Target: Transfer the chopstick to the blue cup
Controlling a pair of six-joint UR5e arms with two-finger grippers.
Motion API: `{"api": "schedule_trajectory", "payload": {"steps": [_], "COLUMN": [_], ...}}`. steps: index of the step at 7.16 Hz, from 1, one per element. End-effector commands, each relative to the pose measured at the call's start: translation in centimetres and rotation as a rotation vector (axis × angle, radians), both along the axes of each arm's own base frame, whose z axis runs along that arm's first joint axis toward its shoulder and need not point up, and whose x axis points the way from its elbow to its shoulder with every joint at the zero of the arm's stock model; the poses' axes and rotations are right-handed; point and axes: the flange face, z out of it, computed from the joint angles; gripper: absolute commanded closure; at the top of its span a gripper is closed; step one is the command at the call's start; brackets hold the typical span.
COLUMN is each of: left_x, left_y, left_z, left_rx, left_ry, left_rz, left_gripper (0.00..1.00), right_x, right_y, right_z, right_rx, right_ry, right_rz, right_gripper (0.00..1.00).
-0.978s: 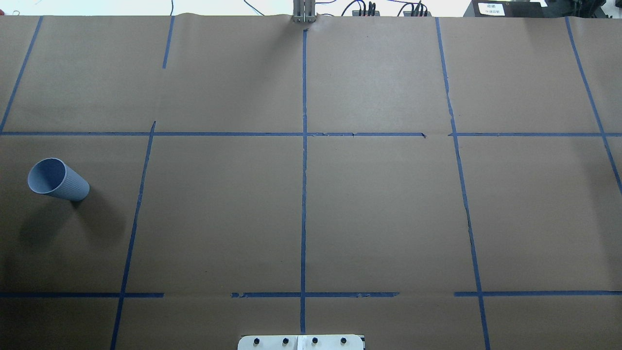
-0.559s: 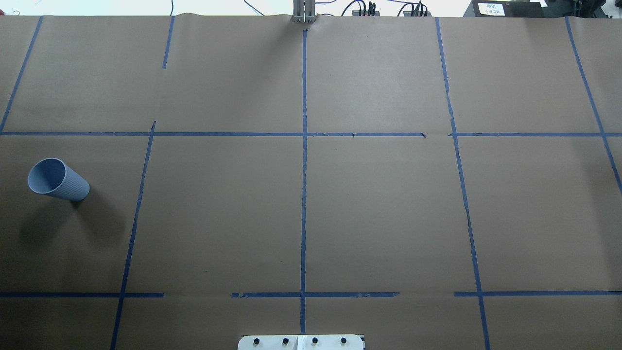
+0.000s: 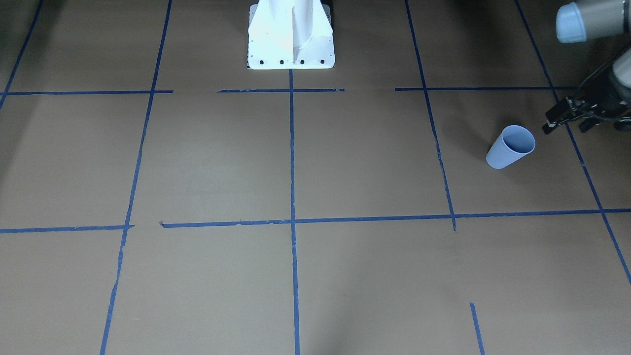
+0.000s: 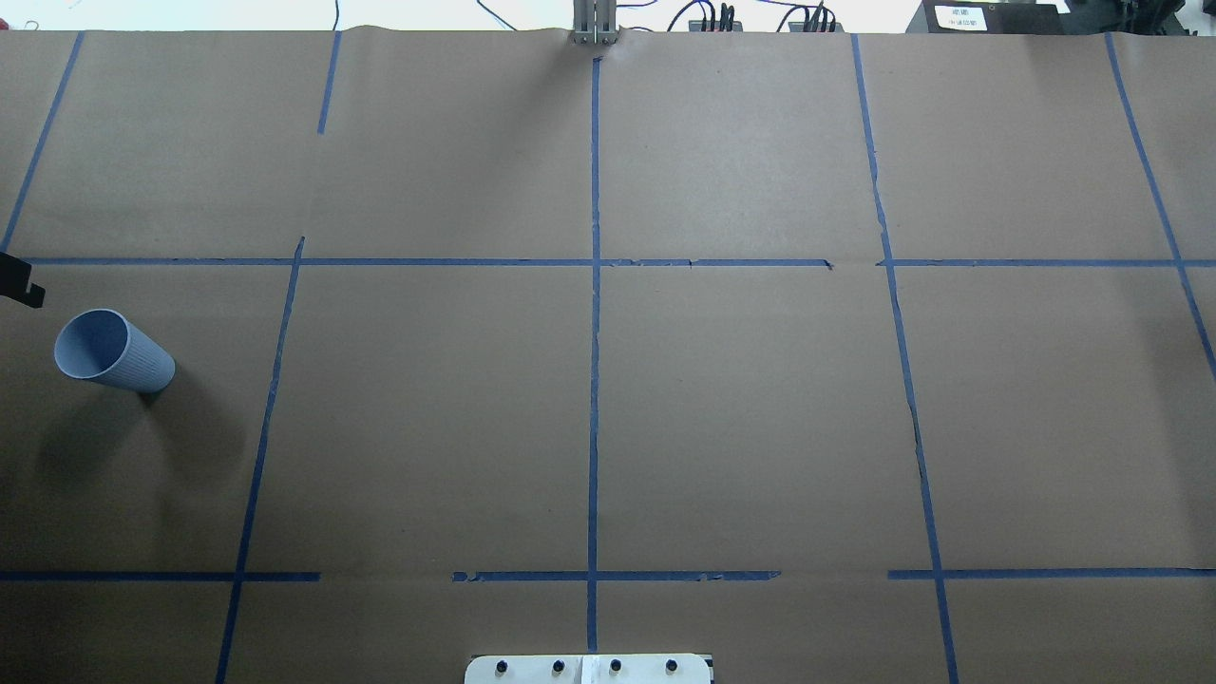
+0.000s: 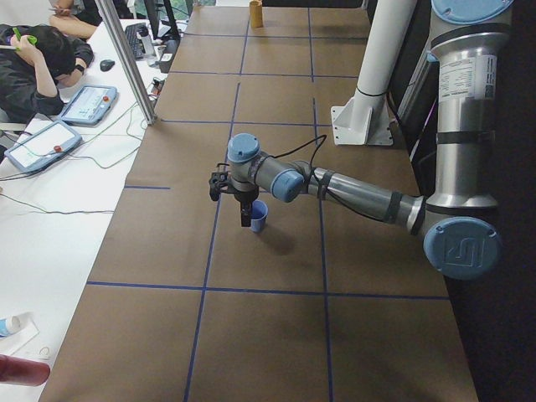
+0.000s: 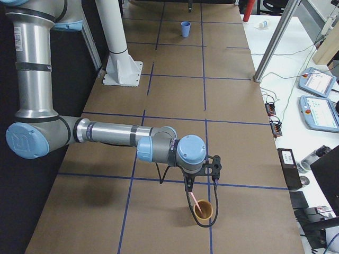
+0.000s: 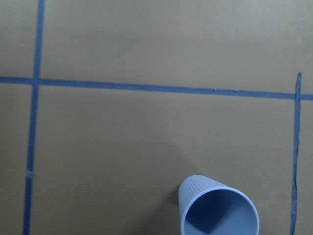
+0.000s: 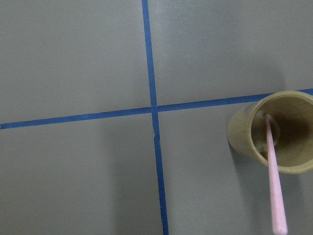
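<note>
The blue cup (image 4: 114, 351) stands upright and empty at the table's left side; it also shows in the front view (image 3: 511, 146) and the left wrist view (image 7: 217, 208). My left gripper (image 3: 565, 127) hovers just beside the cup, open and empty; one finger (image 4: 21, 282) shows at the overhead view's left edge. The pale pink chopstick (image 8: 273, 181) leans inside a tan cup (image 8: 281, 132) at the table's far right end. My right gripper (image 6: 202, 182) hangs above that tan cup (image 6: 203, 210); it is open.
The white robot base (image 3: 291, 37) stands at the middle of the table's near edge. Blue tape lines (image 4: 594, 332) cross the brown paper cover. An operator (image 5: 33, 59) and tablets (image 5: 88, 102) are at a side desk.
A black finger of my left gripper has come into the overhead view at the left edge, beyond the blue cup. The cup has not moved.
</note>
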Motion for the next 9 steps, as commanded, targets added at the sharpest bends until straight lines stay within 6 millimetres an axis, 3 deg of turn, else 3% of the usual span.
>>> {"api": "schedule_trajectory", "payload": {"steps": [1,3,5,6,7,9], "left_x": [3.1,5.7,6.1,6.3,6.3,6.3], "left_y": [0.6,1.4,1.6,1.6,1.5,1.2], "left_z": [2.8,3.7,4.1,3.8,3.8,3.7], "left_rx": [-0.004,-0.038,-0.042,-0.036,-0.036,-0.029], "left_ry": [0.009,0.003,0.001,0.004,0.004,-0.011], "left_rz": [0.010,0.041,0.051,0.055,0.055,0.040], "left_gripper": [0.00,0.00,0.05,0.27,0.58,0.92], "right_x": [0.0,0.0,0.0,0.0,0.0,0.0], "right_y": [0.0,0.1,0.2,0.1,0.1,0.4], "right_z": [-0.1,0.0,0.1,0.0,-0.2,-0.4], "right_rx": [0.003,-0.001,-0.003,0.001,0.005,0.009], "right_ry": [0.001,0.005,0.006,0.004,0.006,0.003], "right_rz": [0.000,0.001,0.000,0.000,0.000,0.000], "right_gripper": [0.00,0.00,0.00,0.00,0.00,0.00]}}
